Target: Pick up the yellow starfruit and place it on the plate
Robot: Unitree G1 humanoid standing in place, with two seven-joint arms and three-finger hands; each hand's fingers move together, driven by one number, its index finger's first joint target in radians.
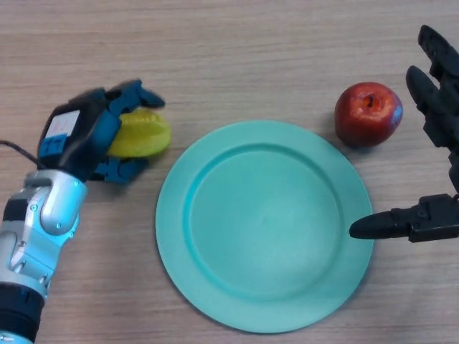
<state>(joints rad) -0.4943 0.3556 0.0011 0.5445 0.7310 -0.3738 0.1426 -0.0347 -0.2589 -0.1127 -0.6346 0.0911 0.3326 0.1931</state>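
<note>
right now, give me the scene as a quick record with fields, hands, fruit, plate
left hand: left hand at the view's left, fingers curled round the starfruit
starfruit: yellow starfruit in that grasp, left of the plate, not over it
plate: teal plate at centre, nothing on it
apple: red apple on the table, just beyond the plate's upper right rim
right hand: right hand at the right edge, fingers straight, holding nothing, thumb tip over the plate's right rim
task state: starfruit gripped, not yet on the plate

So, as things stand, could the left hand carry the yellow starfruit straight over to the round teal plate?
Probably yes. The left hand is curled around the yellow starfruit, and the round teal plate lies just beside it with only bare wooden table between.
</note>
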